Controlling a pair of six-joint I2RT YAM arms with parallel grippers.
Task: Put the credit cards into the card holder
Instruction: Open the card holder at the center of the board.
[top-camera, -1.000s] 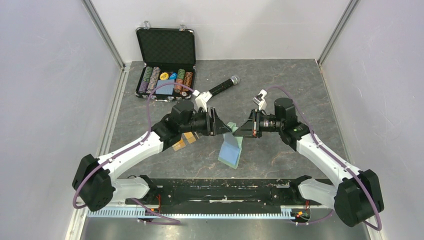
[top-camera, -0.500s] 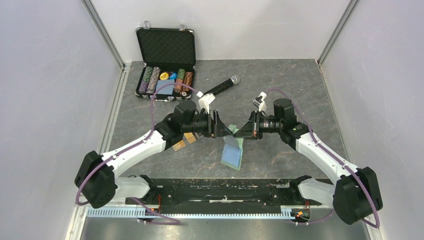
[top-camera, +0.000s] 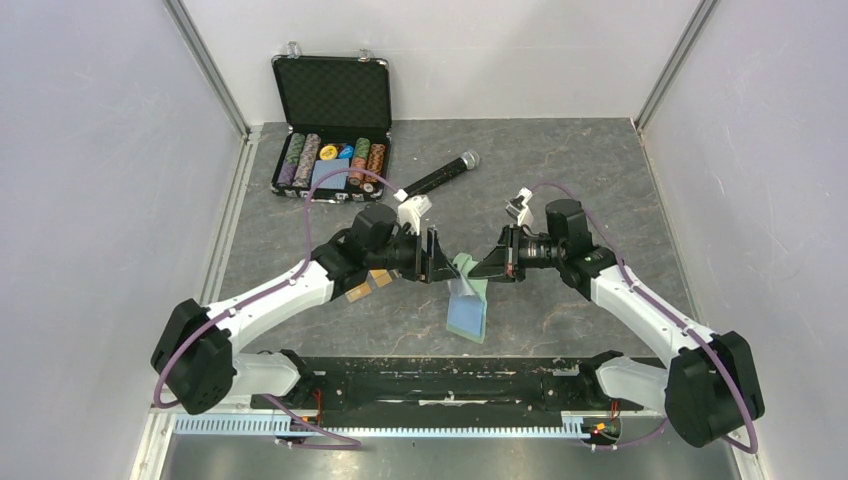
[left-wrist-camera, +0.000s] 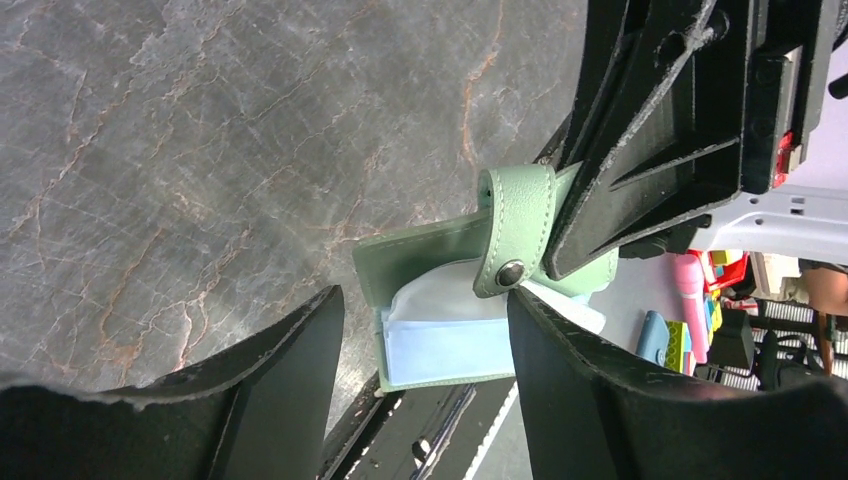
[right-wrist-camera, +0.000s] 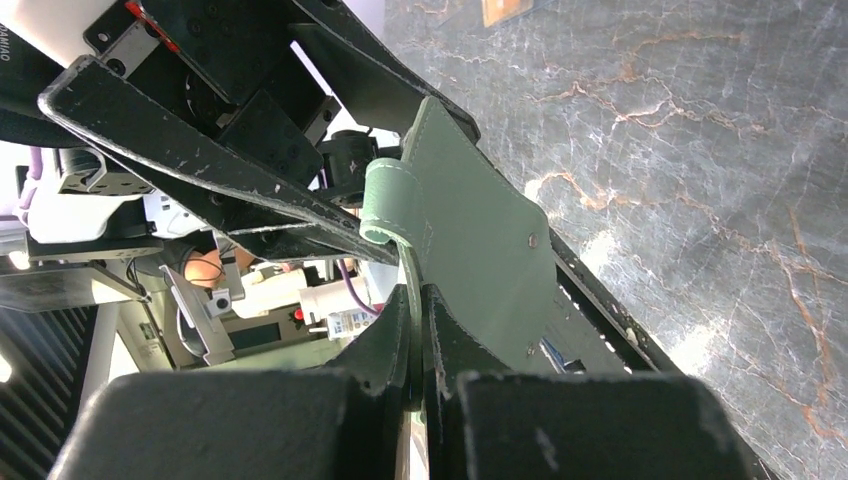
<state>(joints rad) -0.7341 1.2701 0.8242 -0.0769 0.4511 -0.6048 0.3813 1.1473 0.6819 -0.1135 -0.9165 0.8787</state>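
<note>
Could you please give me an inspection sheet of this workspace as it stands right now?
Surface: dark grey marbled table, no damage seen.
Job's things: card holder held up and hanging open, light blue inside showing; credit cards lie on the table under the left arm, none seen in the holder.
Clutter: open poker chip case at the far left; microphone beside it.
Grippers: right gripper shut on the card holder's green flap; left gripper open, facing the holder.
Cables: purple cables loop over both arms, away from the holder.
Surroundings: plain walls on three sides; colourful toys and equipment seen outside the open front.
</note>
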